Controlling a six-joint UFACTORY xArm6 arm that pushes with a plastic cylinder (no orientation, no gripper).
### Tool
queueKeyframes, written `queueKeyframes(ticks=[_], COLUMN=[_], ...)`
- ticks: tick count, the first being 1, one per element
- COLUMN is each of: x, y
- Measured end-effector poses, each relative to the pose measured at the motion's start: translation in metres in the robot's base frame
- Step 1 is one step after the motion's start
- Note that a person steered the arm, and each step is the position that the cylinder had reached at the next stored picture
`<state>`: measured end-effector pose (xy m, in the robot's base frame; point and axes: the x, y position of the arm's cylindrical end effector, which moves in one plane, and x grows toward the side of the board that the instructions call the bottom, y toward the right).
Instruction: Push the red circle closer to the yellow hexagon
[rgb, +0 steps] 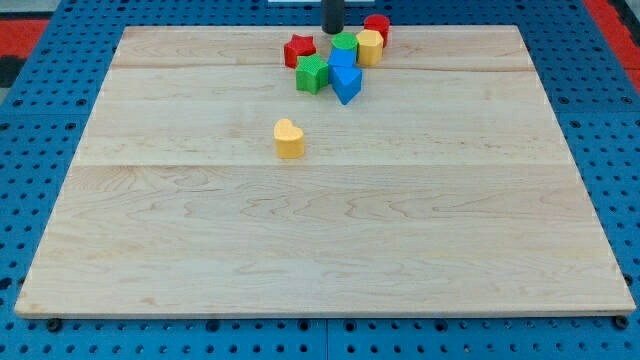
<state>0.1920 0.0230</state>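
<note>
The red circle sits at the view's top, touching the yellow hexagon just below and left of it. My tip is at the top edge of the board, left of the red circle and just above a green block. A red star lies to the tip's lower left.
A green star and two blue blocks cluster to the lower left of the hexagon. A yellow heart stands alone nearer the board's middle. The wooden board lies on a blue pegboard.
</note>
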Motion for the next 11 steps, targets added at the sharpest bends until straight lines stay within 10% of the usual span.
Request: queueKeyframes(ticks=[8,11], x=[0.002,0.065], y=[0.121,0.136])
